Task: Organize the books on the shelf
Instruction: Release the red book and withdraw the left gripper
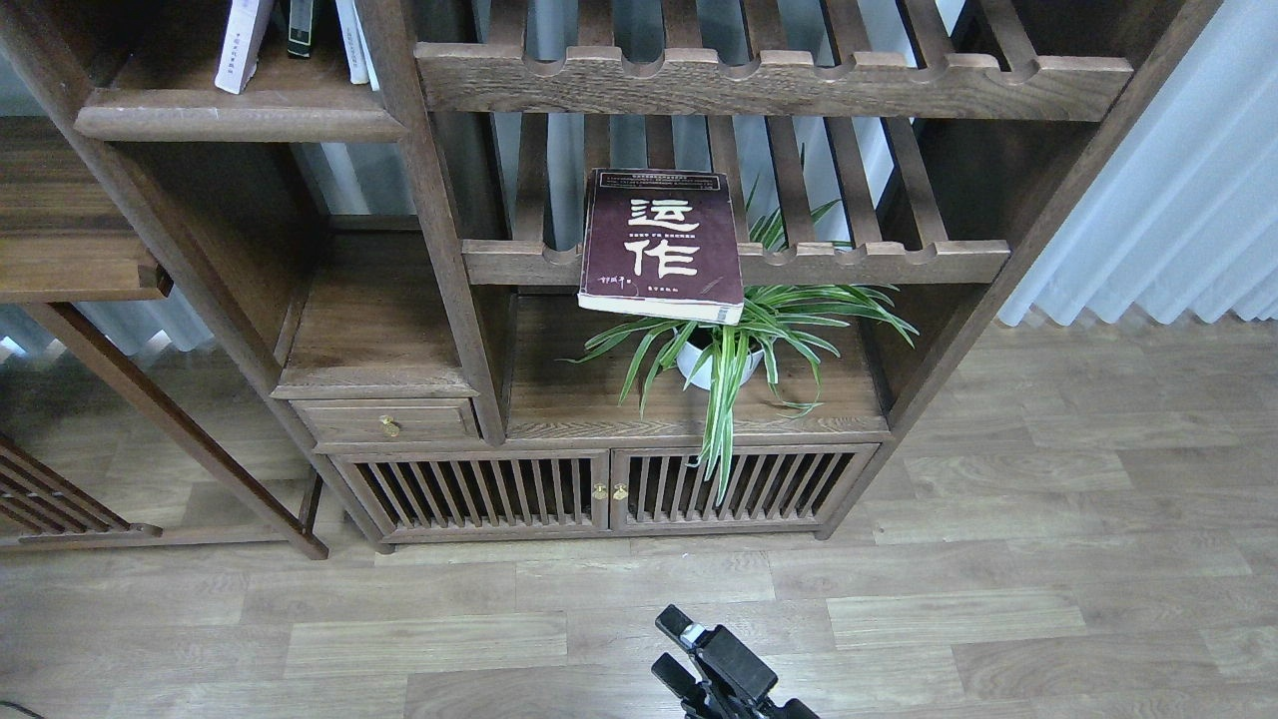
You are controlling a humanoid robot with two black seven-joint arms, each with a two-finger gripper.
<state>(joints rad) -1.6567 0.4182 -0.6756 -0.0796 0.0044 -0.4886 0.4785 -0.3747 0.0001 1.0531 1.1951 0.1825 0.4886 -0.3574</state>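
Centre frame, your maroon book (pixel 662 245) lies flat on the slatted rack (pixel 849 262) — stiff-spined, floppy pages; pinch its overhanging lower edge. Gripper (pixel 689 654) at bottom centre — fingers apparently parted, empty.

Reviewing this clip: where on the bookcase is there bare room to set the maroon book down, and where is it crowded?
Bare: the drawer's top board, between the left frame and the centre post, and the solid shelf to the left of the upright books. Crowded: the lower board, where the potted plant spreads under the maroon book lying on the slatted rack.
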